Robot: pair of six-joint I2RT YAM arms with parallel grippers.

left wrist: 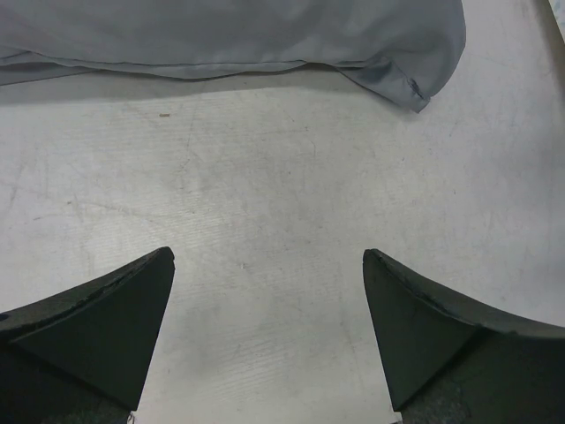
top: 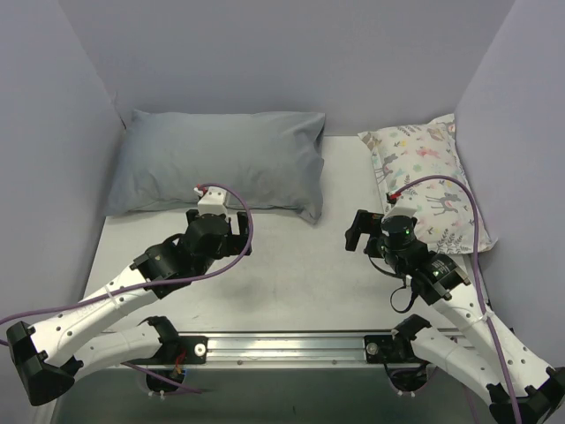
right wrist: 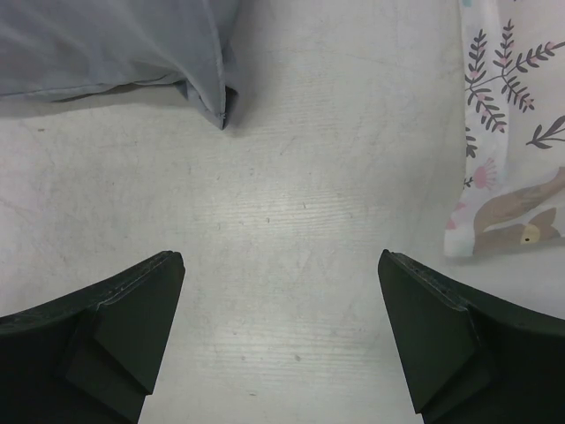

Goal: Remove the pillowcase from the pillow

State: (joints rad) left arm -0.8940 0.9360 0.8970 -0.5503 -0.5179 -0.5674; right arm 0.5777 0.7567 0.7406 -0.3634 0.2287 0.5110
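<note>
- Showing the pillow [top: 203, 172] lying at the far left of the table [top: 300, 265], fully inside its grey pillowcase [top: 265, 141].
- Catching the left gripper [left wrist: 268, 261] hovering just short of the pillow's near edge, jaws spread wide, gripping nothing.
- Catching the right gripper [right wrist: 281, 261] over bare tabletop between the pillowcase corner and a printed pillow [top: 428, 181], jaws equally wide apart, empty.
</note>
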